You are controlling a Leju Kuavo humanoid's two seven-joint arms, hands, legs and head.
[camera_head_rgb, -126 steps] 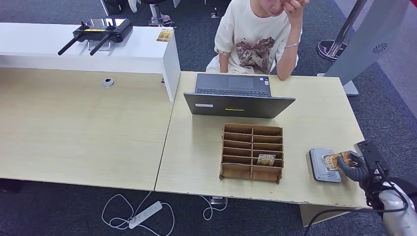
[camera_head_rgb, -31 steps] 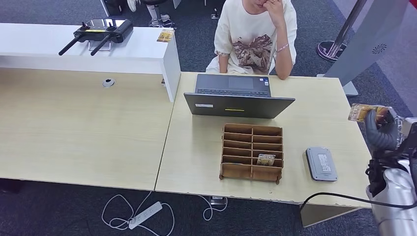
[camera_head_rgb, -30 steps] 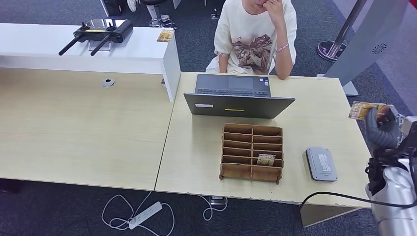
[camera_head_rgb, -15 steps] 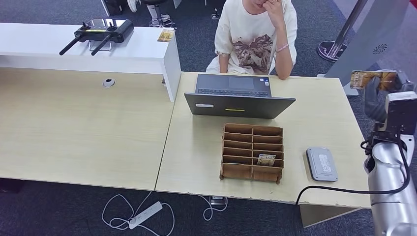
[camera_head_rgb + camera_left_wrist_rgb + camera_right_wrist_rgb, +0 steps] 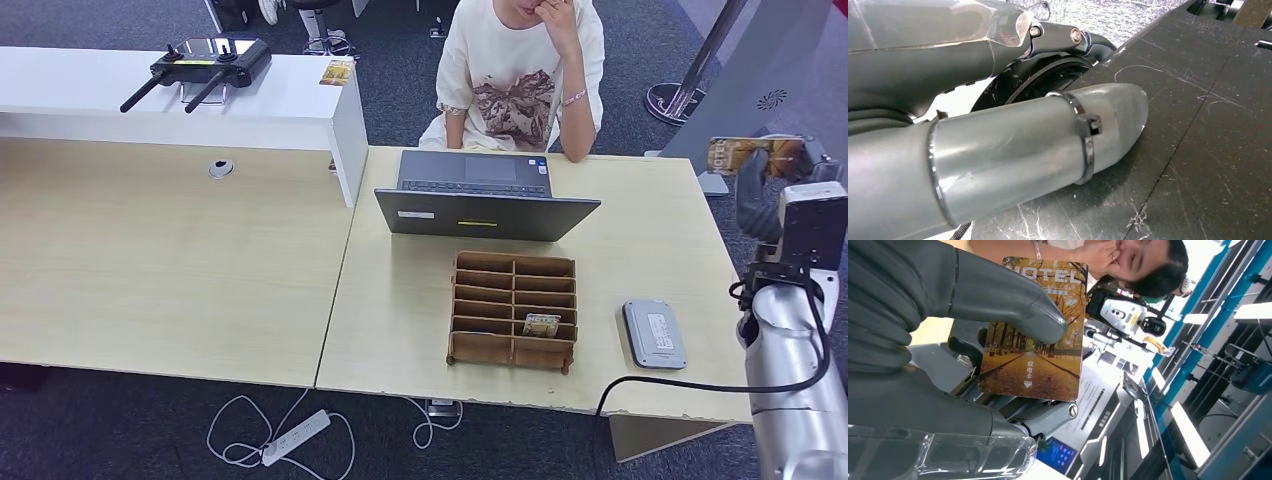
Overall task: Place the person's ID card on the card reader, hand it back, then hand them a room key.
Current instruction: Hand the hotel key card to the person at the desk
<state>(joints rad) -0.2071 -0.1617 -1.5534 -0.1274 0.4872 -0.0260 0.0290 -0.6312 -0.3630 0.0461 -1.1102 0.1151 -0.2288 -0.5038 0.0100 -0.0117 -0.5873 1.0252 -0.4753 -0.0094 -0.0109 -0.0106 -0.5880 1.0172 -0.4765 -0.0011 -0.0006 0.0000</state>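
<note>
My right hand (image 5: 768, 188) is raised off the table's right edge, level with the laptop, and pinches the card (image 5: 752, 155). The right wrist view shows this card (image 5: 1037, 335) close up: an autumn avenue print with "HOTEL" on it, pressed under my thumb (image 5: 998, 295). Low on the desk lies the grey card reader (image 5: 655, 333) with nothing on it. One patterned card (image 5: 541, 324) sits in a slot of the wooden organizer (image 5: 512, 310). The person (image 5: 522, 75) sits behind the laptop, a hand at the face. My left hand (image 5: 998, 150) hangs by my body, holding nothing.
An open laptop (image 5: 478, 196) stands between the person and the organizer. A white counter (image 5: 170, 100) at the far left carries a black controller (image 5: 205, 62). A blue-grey sign panel (image 5: 760, 80) and a stanchion base (image 5: 675, 100) stand beyond the table's right corner.
My right hand has lifted the card off the reader and carried it up and away to the table's far right side; in the last half second it drifted slightly left.
</note>
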